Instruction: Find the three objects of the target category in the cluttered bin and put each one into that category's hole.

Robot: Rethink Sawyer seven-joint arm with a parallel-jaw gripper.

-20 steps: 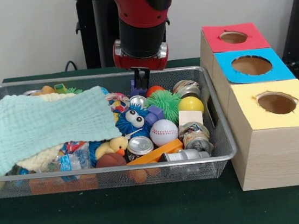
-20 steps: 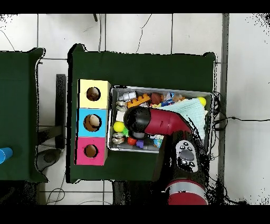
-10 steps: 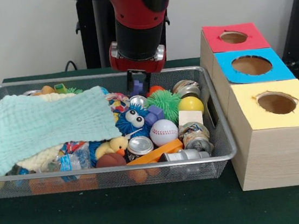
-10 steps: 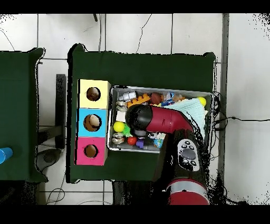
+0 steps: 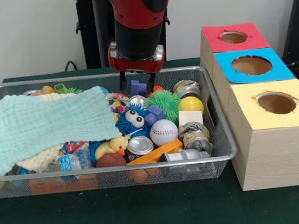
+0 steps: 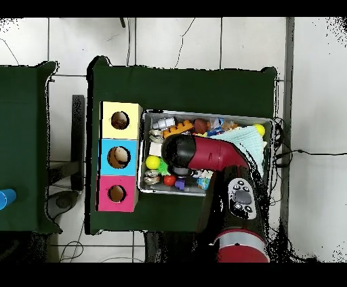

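No legible text anywhere.

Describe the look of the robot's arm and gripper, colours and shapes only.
The arm is glossy red, with a thick black cylindrical wrist section ending in a red ring. Below the ring hangs the small dark gripper. From overhead, the arm reads as a red tube with a rounded black end, and a grey panel with dark buttons sits near the base.

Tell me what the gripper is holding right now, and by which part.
Nothing. The gripper is down at a purple block in the bin, but no grip shows.
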